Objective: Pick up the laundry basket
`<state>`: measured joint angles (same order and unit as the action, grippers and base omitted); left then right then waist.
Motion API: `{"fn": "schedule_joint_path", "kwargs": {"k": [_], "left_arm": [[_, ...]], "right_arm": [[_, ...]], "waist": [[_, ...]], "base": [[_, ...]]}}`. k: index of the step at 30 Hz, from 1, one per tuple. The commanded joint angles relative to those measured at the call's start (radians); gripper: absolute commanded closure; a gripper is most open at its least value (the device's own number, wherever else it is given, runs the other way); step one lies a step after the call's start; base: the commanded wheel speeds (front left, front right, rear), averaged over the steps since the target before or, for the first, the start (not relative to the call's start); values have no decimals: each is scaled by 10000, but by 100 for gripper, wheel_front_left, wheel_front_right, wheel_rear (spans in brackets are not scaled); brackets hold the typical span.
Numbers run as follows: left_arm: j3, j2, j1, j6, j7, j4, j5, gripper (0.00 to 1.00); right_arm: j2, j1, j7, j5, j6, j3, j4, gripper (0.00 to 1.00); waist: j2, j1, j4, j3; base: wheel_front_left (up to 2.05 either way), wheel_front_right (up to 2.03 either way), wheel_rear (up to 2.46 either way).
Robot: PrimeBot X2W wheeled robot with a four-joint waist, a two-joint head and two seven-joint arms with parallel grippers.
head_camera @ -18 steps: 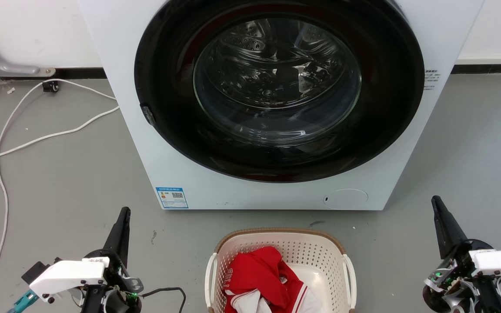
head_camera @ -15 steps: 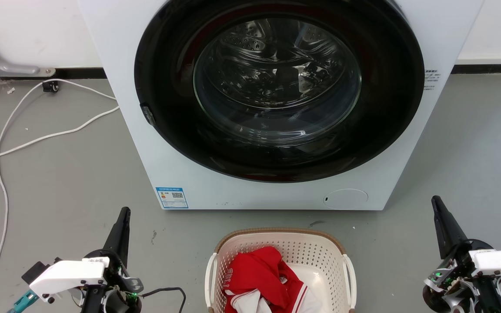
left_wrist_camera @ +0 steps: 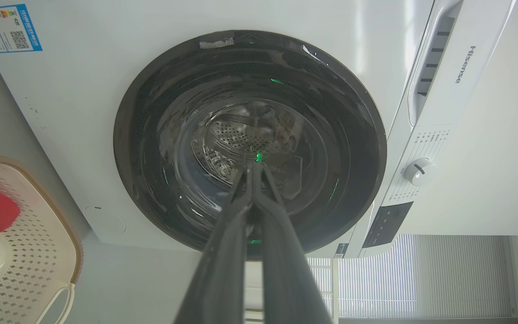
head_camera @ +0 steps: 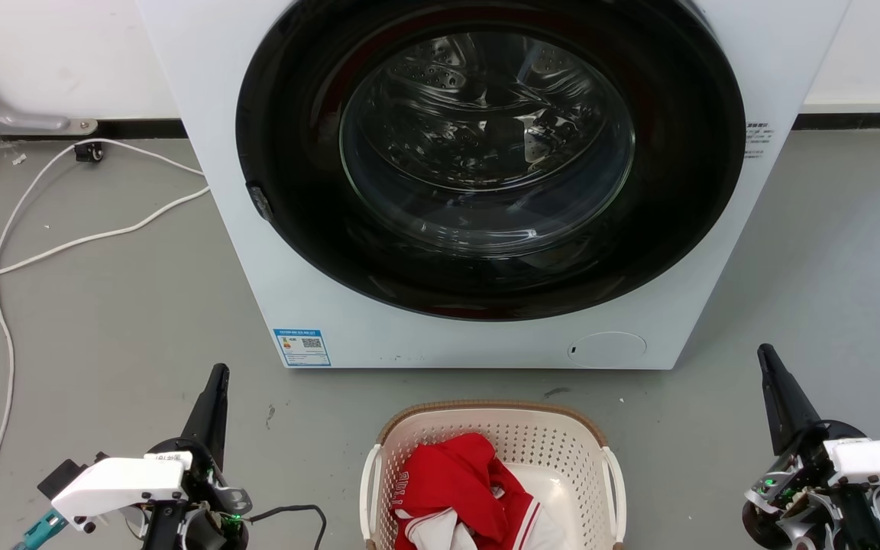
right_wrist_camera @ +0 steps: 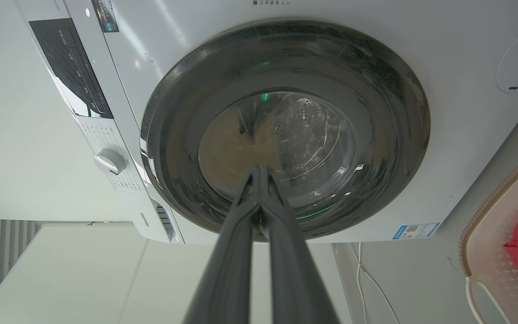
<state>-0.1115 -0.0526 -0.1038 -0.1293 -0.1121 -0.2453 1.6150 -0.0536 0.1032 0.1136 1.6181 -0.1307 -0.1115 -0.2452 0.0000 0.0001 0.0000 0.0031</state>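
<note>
Basically nothing done yet. Laundry basket [head_camera: 547, 439] sitting on the floor [head_camera: 104, 305] just in front of the washing machine [head_camera: 257, 252], untouched. Left gripper [head_camera: 218, 376] and right gripper [head_camera: 765, 355] well off to either side, fingers [left_wrist_camera: 227, 252] pressed together, empty. Left to do: reach in, grab, lift.

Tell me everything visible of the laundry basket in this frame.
The laundry basket is cream perforated plastic, rounded-rectangular, with a brown woven-look rim and white loop handles on both sides. It stands upright on the grey floor before the washing machine, apart from it, holding red-and-white clothing. Its near end is cut off by the picture's edge.
</note>
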Motion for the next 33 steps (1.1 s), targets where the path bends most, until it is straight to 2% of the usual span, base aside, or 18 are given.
{"fn": "schedule_joint_path", "kwargs": {"k": [1, 22, 23, 27, 33], "left_arm": [[-37, 9, -99, -43, -32, -9, -8, 100], [-45, 16, -99, -43, -39, -9, -20, 100], [-12, 4, -2, 0, -10, 0, -2, 0], [30, 50, 259, 15, 16, -298, -8, 0], [189, 50, 389, 13, 313, -100, -213, 0]], "right_arm": [[24, 114, 13, -71, 0, -17, -11, 100], [29, 115, 23, -70, 0, -23, -10, 100], [6, 0, 2, -17, 0, -10, -2, 0], [36, -275, -7, -20, 0, 7, -293, 0], [37, -463, -304, -240, 2, 151, -27, 0]], "waist": [[0, -1, 0, 0], [0, -1, 0, 0], [0, 0, 0, 0], [0, 0, -1, -1], [0, 0, -1, 4]], "base": [[0, 0, 0], [0, 0, 0], [0, 0, 0], [0, 0, 0], [0, 0, 0]]}}
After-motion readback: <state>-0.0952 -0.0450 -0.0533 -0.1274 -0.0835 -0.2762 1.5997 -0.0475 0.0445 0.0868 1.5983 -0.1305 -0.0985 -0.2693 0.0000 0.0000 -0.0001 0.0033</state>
